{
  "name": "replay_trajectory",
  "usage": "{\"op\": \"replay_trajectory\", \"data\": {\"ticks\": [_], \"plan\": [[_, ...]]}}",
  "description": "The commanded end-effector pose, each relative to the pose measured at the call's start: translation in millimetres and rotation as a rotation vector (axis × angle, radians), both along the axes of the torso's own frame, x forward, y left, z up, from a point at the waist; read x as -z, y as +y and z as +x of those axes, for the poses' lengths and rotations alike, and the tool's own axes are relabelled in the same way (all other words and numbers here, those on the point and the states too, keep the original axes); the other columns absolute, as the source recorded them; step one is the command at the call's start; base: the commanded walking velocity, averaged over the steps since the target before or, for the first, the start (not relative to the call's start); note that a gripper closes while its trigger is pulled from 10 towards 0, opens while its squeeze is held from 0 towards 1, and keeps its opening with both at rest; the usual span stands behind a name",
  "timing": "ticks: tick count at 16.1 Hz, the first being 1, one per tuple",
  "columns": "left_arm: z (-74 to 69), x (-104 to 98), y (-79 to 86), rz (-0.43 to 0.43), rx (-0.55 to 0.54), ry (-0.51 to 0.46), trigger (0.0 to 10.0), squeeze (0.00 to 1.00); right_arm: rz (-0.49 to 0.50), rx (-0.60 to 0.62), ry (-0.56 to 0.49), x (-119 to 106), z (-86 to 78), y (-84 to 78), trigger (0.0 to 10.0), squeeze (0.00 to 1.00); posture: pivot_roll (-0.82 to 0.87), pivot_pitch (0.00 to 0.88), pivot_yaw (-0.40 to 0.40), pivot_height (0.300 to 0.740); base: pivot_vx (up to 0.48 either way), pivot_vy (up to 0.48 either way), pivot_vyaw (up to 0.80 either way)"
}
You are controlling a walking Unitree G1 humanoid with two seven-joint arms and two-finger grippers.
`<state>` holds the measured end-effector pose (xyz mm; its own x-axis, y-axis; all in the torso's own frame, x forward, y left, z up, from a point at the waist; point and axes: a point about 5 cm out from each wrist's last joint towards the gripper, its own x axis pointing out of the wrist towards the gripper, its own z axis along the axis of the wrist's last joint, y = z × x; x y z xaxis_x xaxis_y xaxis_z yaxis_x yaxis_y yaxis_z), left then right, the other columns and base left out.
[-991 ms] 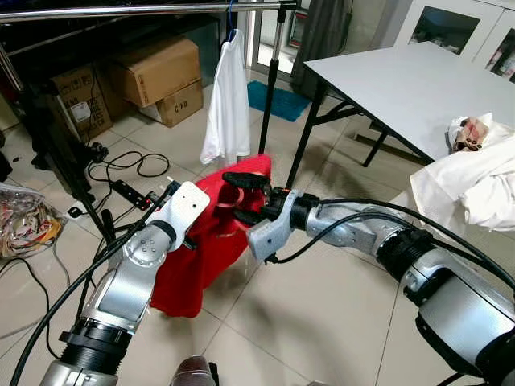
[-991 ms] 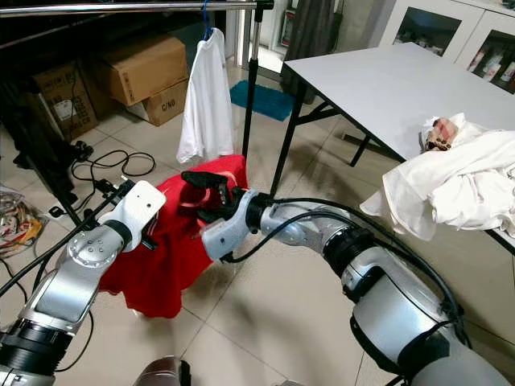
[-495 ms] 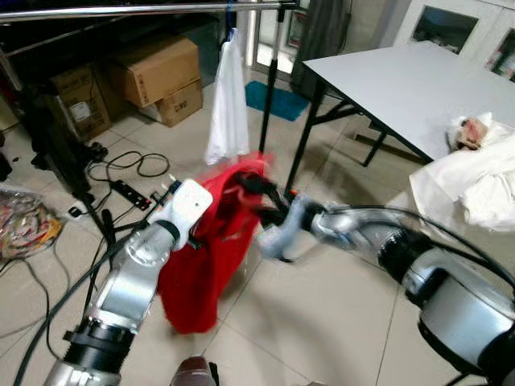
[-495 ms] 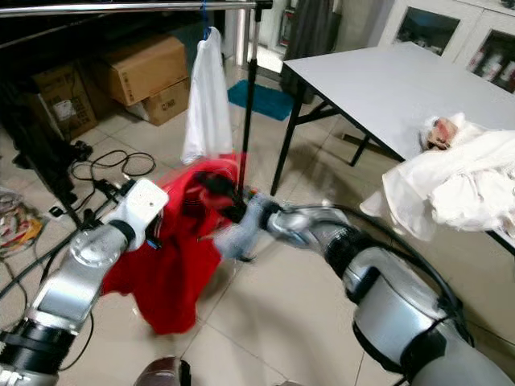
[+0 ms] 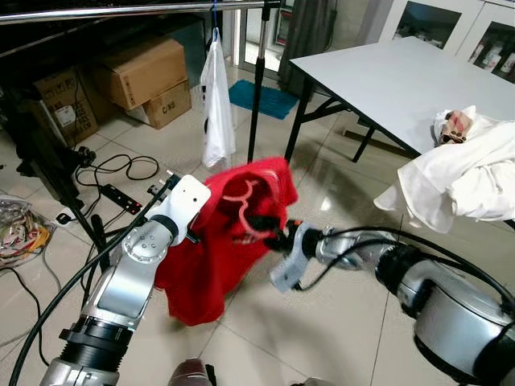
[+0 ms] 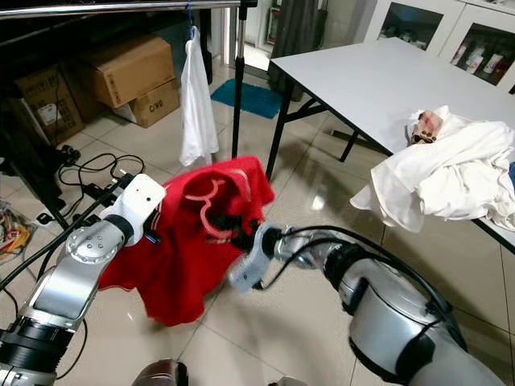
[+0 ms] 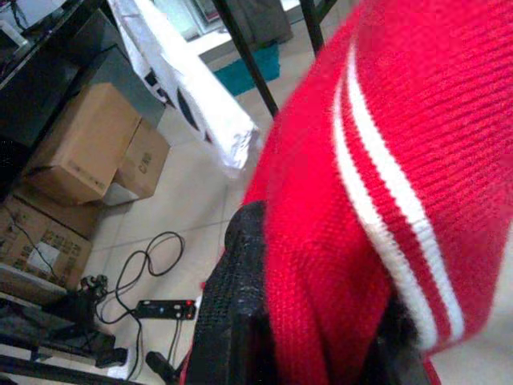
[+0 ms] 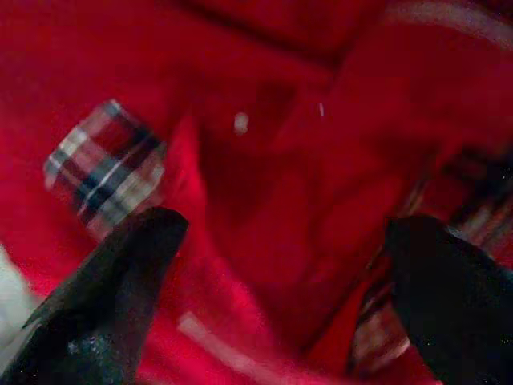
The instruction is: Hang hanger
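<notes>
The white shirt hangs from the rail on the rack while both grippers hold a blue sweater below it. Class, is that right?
Not quite. The sweater is red, not blue, as the left eye view shows. The white shirt does hang from the rail, with the left gripper and right gripper at the sweater below.

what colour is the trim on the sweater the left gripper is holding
White stripes on the red knit sweater, clearest in the left wrist view, by the left gripper.

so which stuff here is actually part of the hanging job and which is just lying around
Job: red sweater, left gripper clamped on it, right gripper open at it, clothes rail.
Lying about: cardboard boxes, white cloths on the table, floor cables.
</notes>
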<state>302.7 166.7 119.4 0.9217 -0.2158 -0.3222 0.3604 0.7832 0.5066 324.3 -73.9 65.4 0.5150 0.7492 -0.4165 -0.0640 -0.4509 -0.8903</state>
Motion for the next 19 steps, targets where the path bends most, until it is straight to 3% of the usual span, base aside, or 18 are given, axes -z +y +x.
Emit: {"op": "replay_trajectory", "data": {"ticks": [1,4,8,13,19], "plan": [[2.3,-18.6,1.1,-0.021,-0.006,-0.086,0.0,0.0,0.025,0.089,0.043,-3.7,6.4,-9.8,10.0,0.0,0.12,0.0,-0.038,0.74,0.0,0.0,0.0],[-0.4,-13.1,0.5,-0.015,0.0,-0.066,0.0,0.0,0.185,0.152,0.103,-26.5,16.5,-10.2,10.0,0.0,0.12,0.0,-0.037,0.74,0.0,0.0,0.0],[0.0,-11.2,-6.6,-0.01,0.032,-0.057,0.0,0.0,0.253,0.155,0.146,-44.3,22.3,-10.1,10.0,0.0,0.1,0.0,-0.033,0.74,0.0,0.0,0.0],[-2.2,-9.0,-9.8,-0.018,0.038,-0.052,0.0,0.0,0.38,0.268,0.225,-50.9,28.8,-14.7,10.0,0.0,0.1,0.0,-0.035,0.74,0.0,0.0,0.0],[-2.2,-9.0,-9.8,-0.018,0.038,-0.052,0.0,0.0,0.38,0.268,0.225,-50.9,28.8,-14.7,10.0,0.0,0.1,0.0,-0.035,0.74,0.0,0.0,0.0]]}}
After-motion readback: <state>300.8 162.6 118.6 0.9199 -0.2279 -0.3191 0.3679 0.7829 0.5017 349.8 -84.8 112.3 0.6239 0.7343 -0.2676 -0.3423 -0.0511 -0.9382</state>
